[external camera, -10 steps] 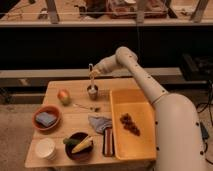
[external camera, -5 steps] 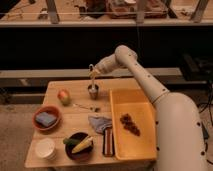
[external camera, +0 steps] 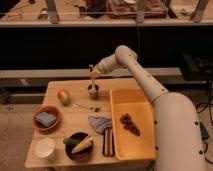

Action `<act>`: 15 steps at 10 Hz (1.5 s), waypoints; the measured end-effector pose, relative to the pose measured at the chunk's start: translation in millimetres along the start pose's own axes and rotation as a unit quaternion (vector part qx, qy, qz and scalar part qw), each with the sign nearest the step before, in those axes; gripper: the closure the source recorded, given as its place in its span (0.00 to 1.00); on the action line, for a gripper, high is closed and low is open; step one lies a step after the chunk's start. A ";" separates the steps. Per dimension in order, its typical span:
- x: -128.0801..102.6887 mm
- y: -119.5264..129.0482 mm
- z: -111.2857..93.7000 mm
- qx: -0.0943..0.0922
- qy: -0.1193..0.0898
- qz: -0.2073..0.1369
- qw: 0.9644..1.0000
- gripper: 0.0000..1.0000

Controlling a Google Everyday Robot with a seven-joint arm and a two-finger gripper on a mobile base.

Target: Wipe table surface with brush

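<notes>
Dark shelving is running behind the rectangular light-wood plank table surface, where the work is happening toward the far edge. The white two-finger gripper is hovering at the top of the slim, pale, straight-handled brush; whether it is clasping the handle or letting it go, I cannot tell. The brush is standing nearly upright with its lower end in the small grey cup, so its bristles are not touching the wood. The white arm is reaching in from the right, over the big yellow plastic tub. Compared with a second ago, arm and brush are sitting in almost the same pose. Wiping is probably not underway yet: the brush is waiting to be lifted clear of the cup and brought down onto the planks.
</notes>
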 end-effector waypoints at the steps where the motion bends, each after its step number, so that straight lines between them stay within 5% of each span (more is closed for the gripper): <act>1: 1.1 0.4 0.7 -0.001 0.000 0.000 1.000 0.20; 10: 1.9 -0.8 -2.4 0.003 0.010 -0.004 1.000 0.20; 12: 4.4 -3.5 -1.9 0.000 0.007 -0.004 1.000 0.32; 15: 6.1 -6.4 4.3 -0.006 0.002 -0.002 1.000 0.63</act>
